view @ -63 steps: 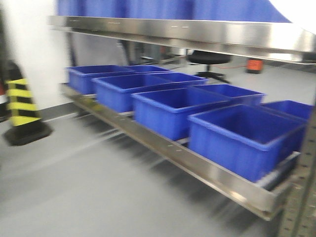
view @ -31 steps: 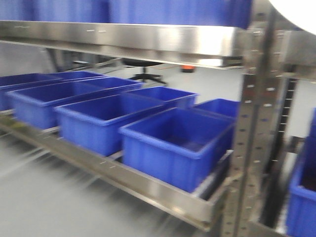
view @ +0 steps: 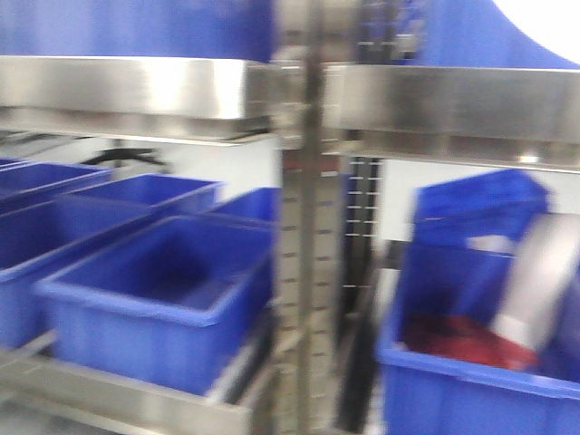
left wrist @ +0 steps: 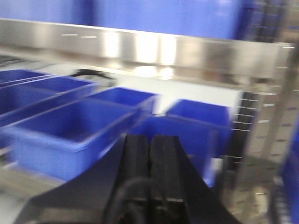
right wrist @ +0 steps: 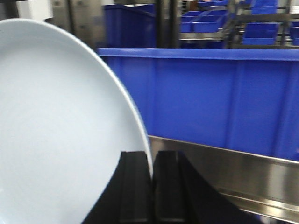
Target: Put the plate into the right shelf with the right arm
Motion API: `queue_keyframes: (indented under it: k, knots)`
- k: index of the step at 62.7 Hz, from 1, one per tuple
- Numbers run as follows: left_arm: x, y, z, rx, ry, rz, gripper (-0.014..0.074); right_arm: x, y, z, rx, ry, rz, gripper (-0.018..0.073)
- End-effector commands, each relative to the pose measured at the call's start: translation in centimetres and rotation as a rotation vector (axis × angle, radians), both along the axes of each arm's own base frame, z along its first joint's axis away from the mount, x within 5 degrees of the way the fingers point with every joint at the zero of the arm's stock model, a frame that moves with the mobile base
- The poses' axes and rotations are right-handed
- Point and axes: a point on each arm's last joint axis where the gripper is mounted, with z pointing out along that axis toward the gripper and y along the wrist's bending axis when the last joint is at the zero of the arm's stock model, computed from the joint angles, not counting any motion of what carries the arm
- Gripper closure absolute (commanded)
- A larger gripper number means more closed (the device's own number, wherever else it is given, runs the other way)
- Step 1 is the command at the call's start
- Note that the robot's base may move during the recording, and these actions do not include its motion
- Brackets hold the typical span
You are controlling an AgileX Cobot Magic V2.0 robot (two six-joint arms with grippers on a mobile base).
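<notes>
motion blur smeared the front view, so edges and small details were hard to make out there. the plate showed only as a white sliver, cut off by the top right corner. in the right wrist view it filled the left half, with its left and lower parts cut off by the frame. it stood on edge, and its rim ran down between the two black fingers of the right end effector. that end effector was closed on the rim, with only the plate's thickness between the fingers. the plate was nearer the camera than the right shelf and not yet on it. one blue bin sat above the shelf's steel rail, and the bins far behind were too small to count.

the left end effector had its two fingers pressed together with nothing between them. its lower body was cut off by the frame.

in the front view one perforated upright split the rack. left of it, at least five bins could be counted on the lower level, the outermost cut off at the left edge. right of it, one nearer bin held something red and a pale grey leaning shape, both too blurred to name. a second blue bin rose behind it. more blue showed above the top rails, cropped by the frame.
</notes>
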Motion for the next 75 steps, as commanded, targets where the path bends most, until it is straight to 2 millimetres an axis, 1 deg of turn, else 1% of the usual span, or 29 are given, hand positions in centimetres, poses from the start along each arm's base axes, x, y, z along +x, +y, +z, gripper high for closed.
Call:
queue_keyframes:
  k: [1, 75]
  knots:
    - [-0.08, 0.1, 0.52, -0.018, -0.089, 0.009, 0.0724, -0.18, -0.16, 1.92, 0.015, -0.129, -0.017, 0.0512]
    - [-0.08, 0.1, 0.52, -0.018, -0.089, 0.009, 0.0724, -0.18, -0.16, 1.92, 0.015, -0.129, -0.017, 0.0512]
